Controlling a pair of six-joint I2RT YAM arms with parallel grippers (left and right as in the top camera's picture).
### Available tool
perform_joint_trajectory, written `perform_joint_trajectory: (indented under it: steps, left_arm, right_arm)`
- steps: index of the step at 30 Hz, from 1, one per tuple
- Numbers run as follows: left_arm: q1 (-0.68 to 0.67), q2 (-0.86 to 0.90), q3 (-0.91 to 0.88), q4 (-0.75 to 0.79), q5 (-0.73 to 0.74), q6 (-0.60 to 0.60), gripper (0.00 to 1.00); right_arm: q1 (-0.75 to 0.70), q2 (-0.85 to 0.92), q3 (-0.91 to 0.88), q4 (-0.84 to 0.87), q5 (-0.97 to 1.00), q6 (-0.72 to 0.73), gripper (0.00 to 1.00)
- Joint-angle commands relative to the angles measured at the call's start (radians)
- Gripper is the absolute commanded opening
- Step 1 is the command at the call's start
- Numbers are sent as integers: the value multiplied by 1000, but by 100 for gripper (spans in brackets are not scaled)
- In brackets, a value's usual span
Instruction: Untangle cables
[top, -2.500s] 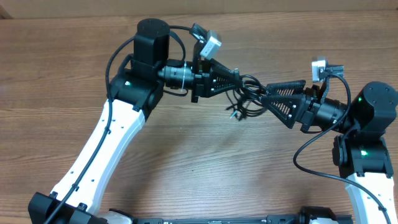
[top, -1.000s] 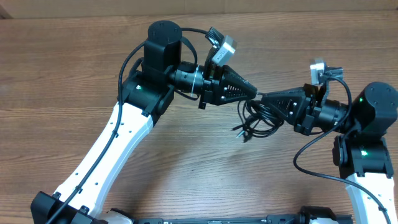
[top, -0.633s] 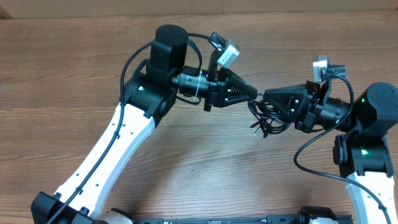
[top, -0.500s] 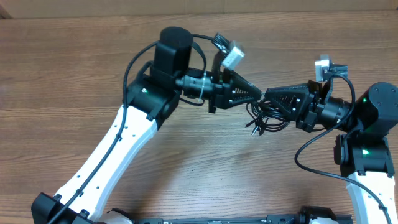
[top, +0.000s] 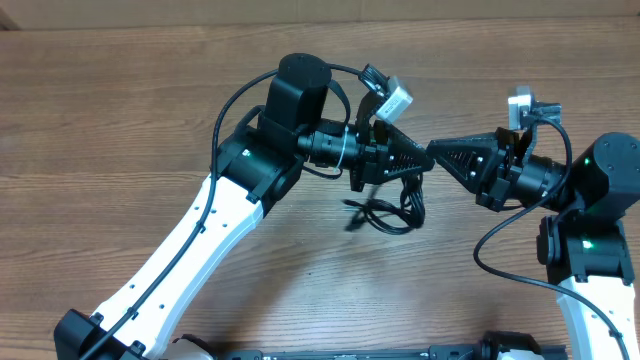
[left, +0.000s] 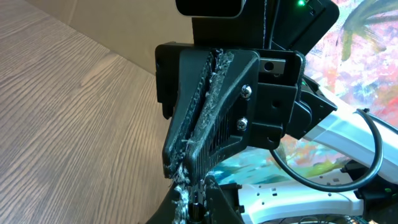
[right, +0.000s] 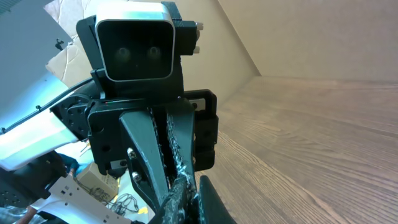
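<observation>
The wooden tabletop (top: 120, 120) is stretching under everything, one single surface. Over it I am reaching with two arms. My left arm (top: 190, 250) is sweeping in from the near left corner, and my right arm (top: 590, 250) is standing at the right edge and pointing across. Each arm is carrying one camera at the wrist, two in all: the left camera (top: 393, 100) and the right camera (top: 525, 105).

My two sets of jaws are meeting nose to nose above the middle of the tabletop, tips just beside each other. My left jaws are clenched, the two fingers pressing together along their ribbed faces, as my right wrist view is showing. A strand of the cables (top: 388, 208) is rising toward their tips, so they are apparently pinching that strand. My right jaws are clenched too, both fingers lying flat against each other in my left wrist view. I cannot tell whether any cord is caught between them.

The cables are forming one tangled bunch of thin black loops, sitting just below my left jaws and a little left of where the tips are meeting. I cannot count how many separate cords are making up the bunch. One loose end (top: 351, 207) is sticking out at its left side.
</observation>
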Motion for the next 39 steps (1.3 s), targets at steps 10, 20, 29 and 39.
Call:
perform_joint_trajectory:
  steps: [10,20,29,39]
  left_arm:
    - [132,0,11,3,-76,-177,4]
    - [148,0,11,2,-257,-473,4]
    - [110,0,11,1,-384,-789,4]
    - [103,0,11,-1,-365,-676,4]
  right_arm:
    - [11,-11,17,-84,28,10,70]
    - [11,-11,17,-135,51,302,79]
    - [12,-11,17,-253,96,358,89]
    - [12,-11,17,-339,195,114,88]
